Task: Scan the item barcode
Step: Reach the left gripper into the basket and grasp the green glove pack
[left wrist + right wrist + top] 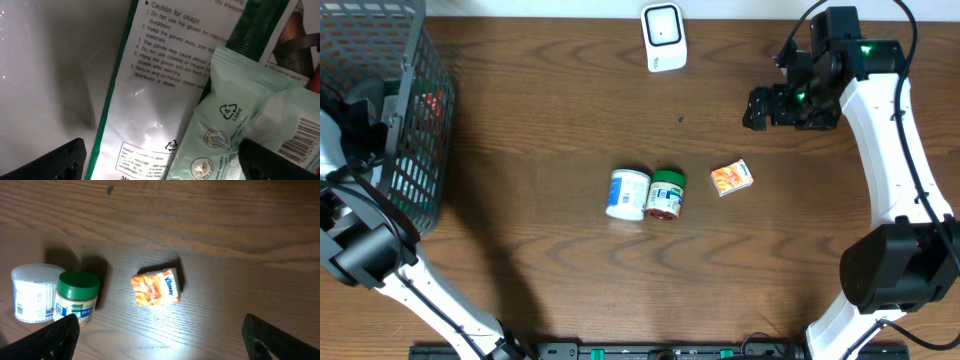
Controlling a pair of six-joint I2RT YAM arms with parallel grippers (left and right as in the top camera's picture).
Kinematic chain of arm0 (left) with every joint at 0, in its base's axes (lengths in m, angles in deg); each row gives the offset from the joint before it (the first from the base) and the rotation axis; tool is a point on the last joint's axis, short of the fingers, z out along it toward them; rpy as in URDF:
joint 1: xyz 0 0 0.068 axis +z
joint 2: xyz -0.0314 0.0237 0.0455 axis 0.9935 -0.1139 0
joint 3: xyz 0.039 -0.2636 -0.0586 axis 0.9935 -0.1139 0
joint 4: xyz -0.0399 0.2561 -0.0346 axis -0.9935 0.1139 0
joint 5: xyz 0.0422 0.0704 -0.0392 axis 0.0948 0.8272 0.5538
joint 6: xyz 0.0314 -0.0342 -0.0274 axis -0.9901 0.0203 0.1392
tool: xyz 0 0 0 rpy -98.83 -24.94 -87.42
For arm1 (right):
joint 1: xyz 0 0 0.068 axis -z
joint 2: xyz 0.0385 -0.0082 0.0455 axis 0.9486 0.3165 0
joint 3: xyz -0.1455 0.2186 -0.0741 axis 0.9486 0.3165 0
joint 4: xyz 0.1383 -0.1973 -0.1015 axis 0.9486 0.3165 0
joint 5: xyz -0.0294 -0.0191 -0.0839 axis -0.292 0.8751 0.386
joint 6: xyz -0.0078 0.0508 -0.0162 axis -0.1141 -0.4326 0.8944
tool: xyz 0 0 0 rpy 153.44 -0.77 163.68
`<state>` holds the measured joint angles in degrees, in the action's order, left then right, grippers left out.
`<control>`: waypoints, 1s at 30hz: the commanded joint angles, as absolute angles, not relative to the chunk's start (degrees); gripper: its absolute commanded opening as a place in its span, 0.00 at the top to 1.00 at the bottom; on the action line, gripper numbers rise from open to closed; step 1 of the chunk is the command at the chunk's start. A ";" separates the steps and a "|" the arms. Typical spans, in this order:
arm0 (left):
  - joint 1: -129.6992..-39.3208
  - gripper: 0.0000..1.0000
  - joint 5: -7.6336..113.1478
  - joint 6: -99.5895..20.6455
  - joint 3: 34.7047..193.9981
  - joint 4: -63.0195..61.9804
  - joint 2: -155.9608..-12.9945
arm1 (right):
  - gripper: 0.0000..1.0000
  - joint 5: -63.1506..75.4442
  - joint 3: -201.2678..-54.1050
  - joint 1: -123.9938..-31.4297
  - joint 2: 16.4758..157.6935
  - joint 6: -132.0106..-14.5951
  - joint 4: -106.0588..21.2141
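My left gripper (160, 161) is down inside the wire basket (415, 60) and stands open. Its dark fingertips (65, 162) straddle a silver-and-green glove packet (145, 95) and a pale green wipes pack (235, 125). A barcode (307, 137) shows at the wipes pack's right edge. My right gripper (757, 108) hovers open above the table at the back right, holding nothing. Below it, in the right wrist view, lies an orange tissue pack (155, 287), well ahead of the gripper (160, 336). The white scanner (663, 37) stands at the table's back edge.
A white tub (627, 193) and a green-lidded jar (666, 194) lie side by side mid-table, left of the orange tissue pack (731, 178). The basket fills the back left corner, with the left arm (370, 250) rising over its front side.
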<state>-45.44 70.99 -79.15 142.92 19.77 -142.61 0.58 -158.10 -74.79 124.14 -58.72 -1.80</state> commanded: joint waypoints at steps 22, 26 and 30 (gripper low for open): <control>-45.81 0.02 65.28 -80.60 132.97 19.95 -146.17 | 0.01 0.63 -157.51 -74.97 123.31 -58.33 -2.85; -45.83 0.13 63.34 -80.64 132.93 20.19 -146.19 | 0.01 0.63 -157.51 -74.97 123.31 -58.33 -2.83; -45.81 0.36 61.15 -81.36 132.93 21.02 -146.19 | 0.01 0.63 -157.51 -74.97 123.31 -58.33 -3.03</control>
